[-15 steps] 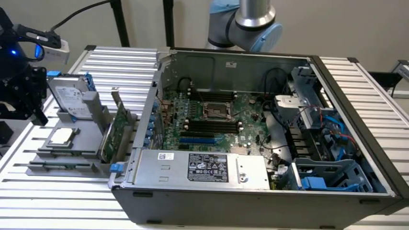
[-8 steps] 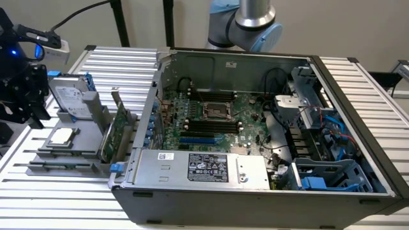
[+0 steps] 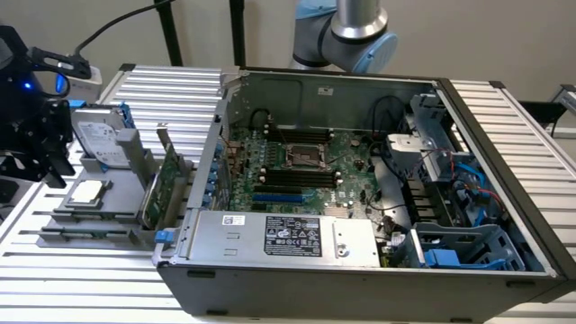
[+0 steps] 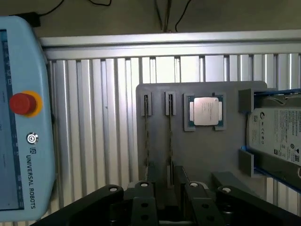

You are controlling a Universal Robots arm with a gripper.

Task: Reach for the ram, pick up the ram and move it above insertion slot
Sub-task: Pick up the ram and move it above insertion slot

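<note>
The ram [image 4: 170, 136] shows edge-on as a thin dark-green strip standing in a slot of the grey holder [image 4: 188, 150]; a second thin strip [image 4: 146, 136] stands in the slot beside it. My gripper [image 4: 168, 209] hangs above the holder's near end, open, its black fingers [image 4: 141, 197] on either side of the strips with nothing between them. In the exterior view the gripper [image 3: 32, 165] hovers at the far left over the holder [image 3: 90, 226]. The black memory slots [image 3: 297, 177] lie on the motherboard inside the open computer case [image 3: 360, 270].
On the holder lie a processor chip [image 4: 205, 111] and a hard drive [image 4: 277, 136]. A larger green expansion card [image 3: 162, 182] stands upright between holder and case. A teach pendant [image 4: 21, 113] lies on the slatted table. The arm's base [image 3: 355, 34] rises behind the case.
</note>
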